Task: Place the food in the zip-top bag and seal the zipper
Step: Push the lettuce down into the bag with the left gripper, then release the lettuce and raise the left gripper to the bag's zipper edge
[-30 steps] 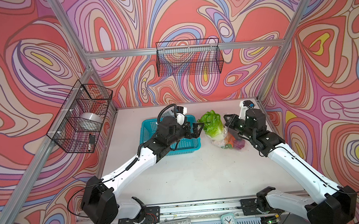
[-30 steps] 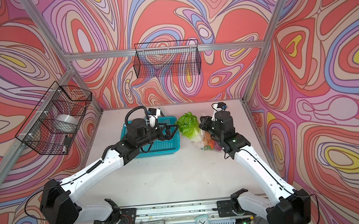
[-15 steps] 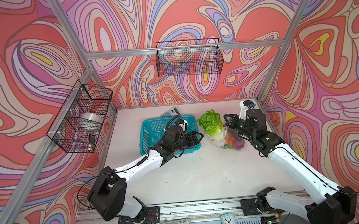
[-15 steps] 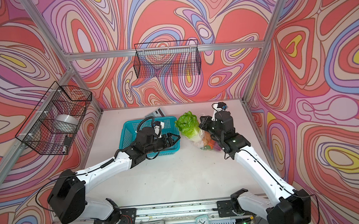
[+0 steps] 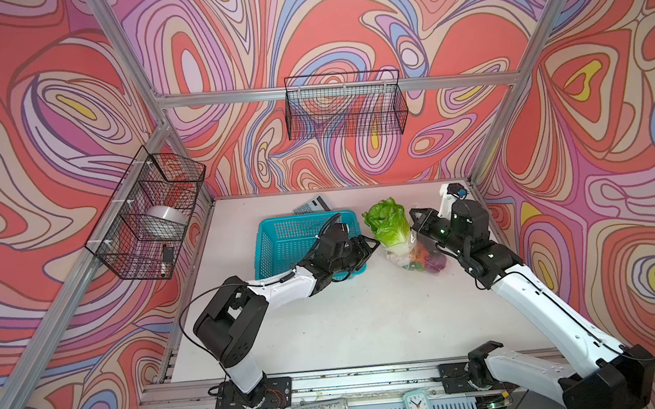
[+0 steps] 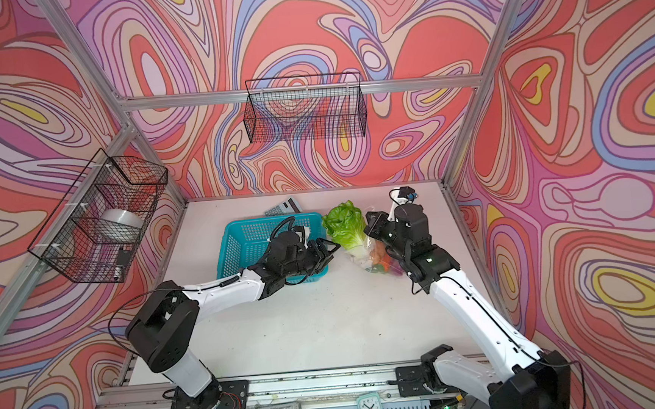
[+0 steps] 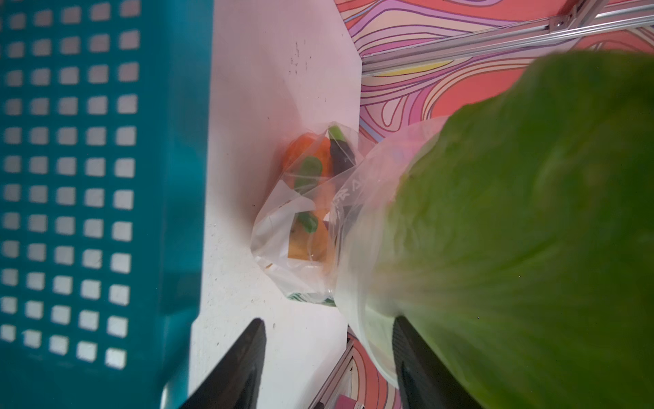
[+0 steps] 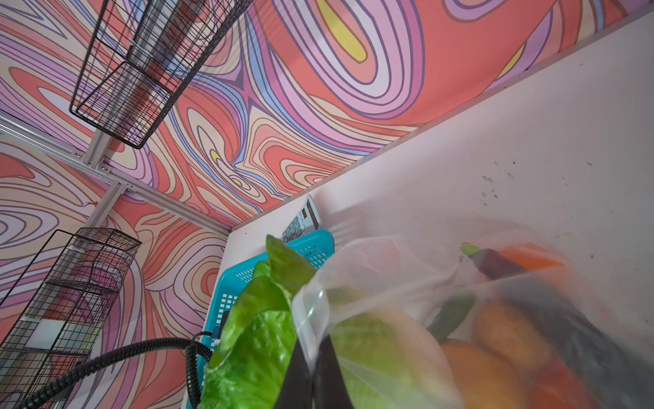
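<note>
- zip-top bag point(image 5: 424, 260): thin clear film, crinkled, slumped on the white table point(image 5: 365, 321) towards the far right. White print shows on its wall in the left wrist view. Smooth, rounded orange, green and purple toy pieces show through it.
- napa cabbage point(image 5: 387, 225): ruffled green leaf top and a pale ribbed base. It stands nearly upright, with the base inside the bag mouth and the leaves above the rim.
- right gripper point(image 8: 311, 375): clenched on the film at the bag's rim, which is lifted off the table.
- left gripper point(image 5: 372, 245): closing, with its 2 black fingers point(image 7: 247, 361) parted. 1 finger lies against the cabbage base and bare table shows between them.
- basket point(image 5: 281, 240): rigid teal plastic with square perforations, just beside the left gripper. A narrow strip of table separates its wall from the bag.
- calculator point(image 5: 312, 205): flat, behind the basket near the back wall.
- A wide stretch of matte tabletop lies between the arm bases and the bag.
</note>
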You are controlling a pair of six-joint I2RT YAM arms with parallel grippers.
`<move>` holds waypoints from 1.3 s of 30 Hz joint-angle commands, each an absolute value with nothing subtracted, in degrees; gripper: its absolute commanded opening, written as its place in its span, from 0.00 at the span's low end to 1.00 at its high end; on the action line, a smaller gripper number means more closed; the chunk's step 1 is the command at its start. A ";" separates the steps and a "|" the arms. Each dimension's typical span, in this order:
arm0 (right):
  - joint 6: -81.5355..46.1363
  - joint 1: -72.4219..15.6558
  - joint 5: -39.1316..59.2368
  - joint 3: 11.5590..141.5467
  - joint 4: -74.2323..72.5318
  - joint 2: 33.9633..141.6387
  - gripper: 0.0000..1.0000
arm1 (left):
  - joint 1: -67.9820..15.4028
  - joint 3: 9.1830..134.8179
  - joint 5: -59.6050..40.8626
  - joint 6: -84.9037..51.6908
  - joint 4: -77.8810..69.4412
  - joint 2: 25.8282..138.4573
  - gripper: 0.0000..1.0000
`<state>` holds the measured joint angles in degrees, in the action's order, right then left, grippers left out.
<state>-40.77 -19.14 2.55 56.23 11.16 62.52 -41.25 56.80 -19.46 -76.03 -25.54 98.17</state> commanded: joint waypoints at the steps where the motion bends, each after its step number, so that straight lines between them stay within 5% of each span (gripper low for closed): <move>1: -40.23 -18.85 2.19 55.63 8.61 60.72 0.00 | -41.57 59.51 -20.78 -78.44 -29.35 99.61 0.56; 20: -39.69 -18.90 2.08 55.46 8.66 60.73 0.00 | -42.27 62.92 -23.32 -77.08 -29.27 101.60 0.00; 27: -38.34 -18.90 0.76 55.62 9.64 60.29 0.00 | -41.30 63.46 -23.93 -73.67 -26.55 100.45 0.00; 39: -34.49 -18.61 -2.42 53.59 10.33 59.45 0.00 | -39.90 77.46 -16.83 -47.67 0.54 93.13 0.00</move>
